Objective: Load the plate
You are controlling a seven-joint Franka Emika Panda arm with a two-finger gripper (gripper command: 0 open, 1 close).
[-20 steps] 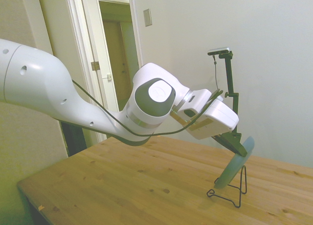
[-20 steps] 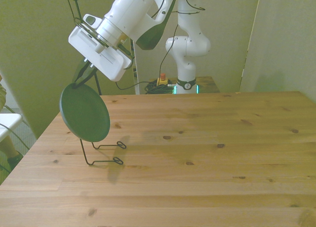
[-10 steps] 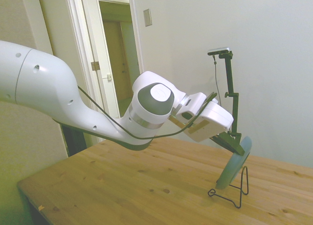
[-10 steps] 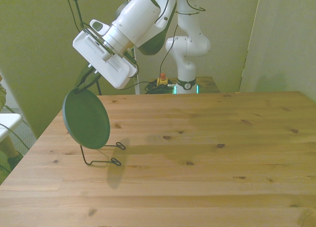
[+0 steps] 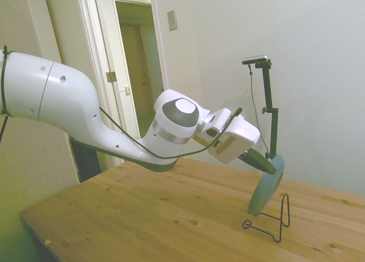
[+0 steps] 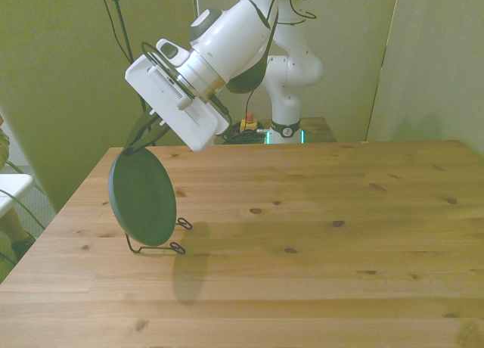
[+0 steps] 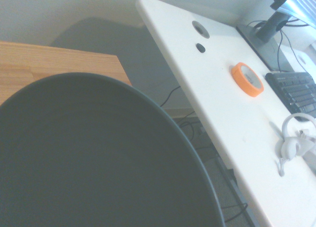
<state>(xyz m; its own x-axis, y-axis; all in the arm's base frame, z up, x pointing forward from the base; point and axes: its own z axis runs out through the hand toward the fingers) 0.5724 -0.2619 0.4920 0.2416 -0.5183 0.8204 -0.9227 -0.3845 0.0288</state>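
Lab-office — robot arm, white desk, keyboard.

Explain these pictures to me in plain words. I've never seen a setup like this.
This is one moment seen by three cameras: one beside the table, one across it, one on the robot's wrist. The white arm ends in a gripper whose dark fingers pinch the top rim of a grey-green plate. The plate stands nearly upright, its lower edge at a thin black wire stand on the wooden table. Up close, the wrist camera mostly sees the plate.
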